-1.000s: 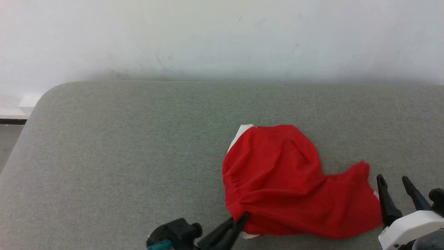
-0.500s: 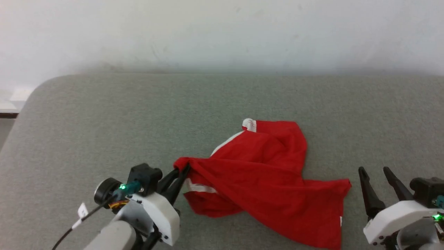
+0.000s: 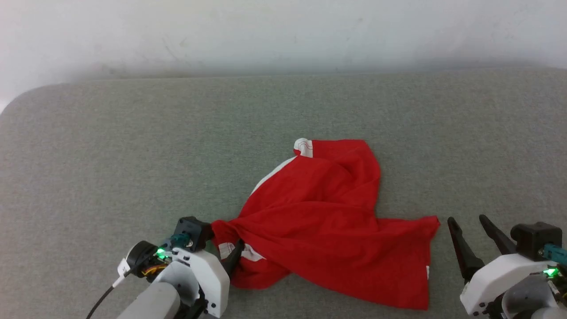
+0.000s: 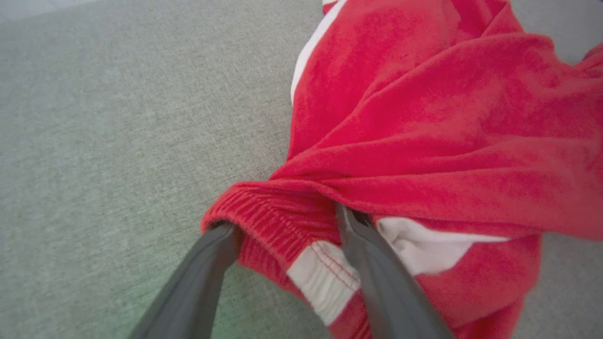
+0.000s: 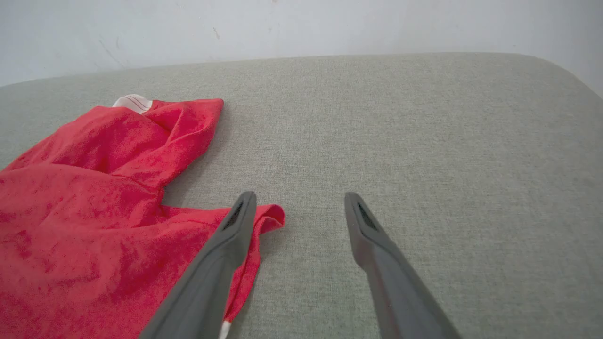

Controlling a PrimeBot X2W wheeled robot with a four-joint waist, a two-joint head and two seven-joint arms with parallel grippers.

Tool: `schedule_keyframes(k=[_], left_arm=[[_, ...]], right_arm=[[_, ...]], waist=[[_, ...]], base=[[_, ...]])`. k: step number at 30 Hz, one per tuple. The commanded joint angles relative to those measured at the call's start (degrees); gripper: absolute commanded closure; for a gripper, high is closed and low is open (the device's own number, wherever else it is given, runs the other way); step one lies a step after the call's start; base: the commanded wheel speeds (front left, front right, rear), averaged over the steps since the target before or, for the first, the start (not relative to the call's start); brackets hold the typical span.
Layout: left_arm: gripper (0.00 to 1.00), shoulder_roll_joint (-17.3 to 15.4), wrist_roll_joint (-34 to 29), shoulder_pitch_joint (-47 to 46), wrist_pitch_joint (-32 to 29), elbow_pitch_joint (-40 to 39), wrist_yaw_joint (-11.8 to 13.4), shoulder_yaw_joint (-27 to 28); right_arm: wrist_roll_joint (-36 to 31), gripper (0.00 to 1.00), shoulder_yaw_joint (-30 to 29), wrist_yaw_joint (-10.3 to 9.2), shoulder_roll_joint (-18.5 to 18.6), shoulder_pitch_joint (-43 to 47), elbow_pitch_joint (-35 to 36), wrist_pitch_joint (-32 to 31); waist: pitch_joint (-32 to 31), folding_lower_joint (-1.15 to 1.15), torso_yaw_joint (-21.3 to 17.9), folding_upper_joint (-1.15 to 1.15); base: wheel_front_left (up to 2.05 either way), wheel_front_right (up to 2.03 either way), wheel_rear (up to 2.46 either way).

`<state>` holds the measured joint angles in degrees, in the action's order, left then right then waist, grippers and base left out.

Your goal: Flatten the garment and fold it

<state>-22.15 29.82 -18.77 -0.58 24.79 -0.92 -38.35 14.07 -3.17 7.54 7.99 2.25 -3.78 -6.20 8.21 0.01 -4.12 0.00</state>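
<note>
Sizing things up, it was early days on this one: the red shorts (image 3: 328,221) lay in a rumpled heap on the grey fabric-covered tabletop (image 3: 133,146), a little right of centre and toward the near edge, nowhere close to flat. Deep creases ran across the middle, one leg was thrown up toward the wall (image 3: 266,31) with its white hem trim (image 3: 304,146) curled over, and the white side stripe (image 3: 270,175) showed only in part. Down at the near left, the left hand (image 4: 286,221) had its fingers spread wide, with the gathered waistband (image 4: 264,212) bunched loosely between them, and nothing pinched that I could see. Over on the other side, the right hand (image 3: 467,219) sat wide open and empty, just beside the pointed right corner of the fabric, one finger at its edge in the wrist view. So by my reckoning nothing was finished: the flattening was barely under way, layers were doubled over each other, and both legs needed drawing out and smoothing. No fold had been made at all, and that whole half of the job was left to do.
</note>
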Motion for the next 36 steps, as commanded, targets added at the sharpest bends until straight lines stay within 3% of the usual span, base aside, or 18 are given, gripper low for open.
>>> schedule_keyframes(k=[1,6,15,21,25,26,28,32,36], left_arm=[[0.00,-0.04,0.02,1.40,1.56,0.70,0.19,-0.07],[0.00,-0.36,-0.27,3.68,7.36,-2.80,1.48,0.96],[0.00,-2.59,-2.11,10.28,13.82,-14.94,7.71,3.87],[0.00,-1.65,-6.50,13.91,15.51,-21.63,13.26,9.03],[0.00,0.77,-9.44,16.37,15.55,-24.62,13.55,11.97],[0.00,1.30,-10.03,16.80,15.55,-24.85,13.23,12.44],[0.00,2.29,-11.04,17.47,15.56,-24.95,12.53,13.30],[0.00,3.89,-12.51,18.41,15.56,-24.55,11.05,14.97],[0.00,4.91,-13.40,19.80,15.57,-23.94,9.77,16.76]], right_arm=[[-0.19,0.00,0.79,-0.05,1.08,-0.61,0.95,-1.08],[0.04,0.00,5.36,-0.05,5.74,-0.27,3.48,-7.64],[1.91,0.00,16.06,-0.05,14.64,-2.23,2.09,-19.55],[1.96,0.00,19.88,-0.05,16.69,-6.22,-3.52,-21.46],[2.25,0.00,21.00,-0.05,16.98,-7.79,-8.01,-21.91],[2.48,0.13,21.12,-0.05,16.97,-8.05,-9.05,-21.76],[2.94,1.00,21.56,-0.05,17.00,-8.45,-10.94,-21.46],[4.66,1.00,22.25,-0.05,17.11,-8.91,-12.82,-20.43],[7.16,1.00,22.10,-0.05,17.35,-8.36,-9.97,-19.94]], waist=[[-2.61,-0.01,2.84,0.00],[-5.35,-0.01,6.34,0.00],[-7.35,-0.01,11.86,0.00],[-6.86,-0.01,14.43,0.00],[-6.37,-0.01,15.71,0.00],[-6.25,-0.01,15.92,0.00],[-6.14,-0.01,16.19,0.00],[-6.38,-0.01,16.11,0.00],[-7.77,-0.01,14.88,0.00]], base=[[0.00,0.00,0.00],[0.00,0.00,0.00],[0.00,0.00,0.00],[0.00,0.00,0.00],[0.00,0.00,0.00],[0.00,0.00,0.00],[0.00,0.00,0.00],[0.00,0.00,0.00],[0.00,0.00,0.00]])
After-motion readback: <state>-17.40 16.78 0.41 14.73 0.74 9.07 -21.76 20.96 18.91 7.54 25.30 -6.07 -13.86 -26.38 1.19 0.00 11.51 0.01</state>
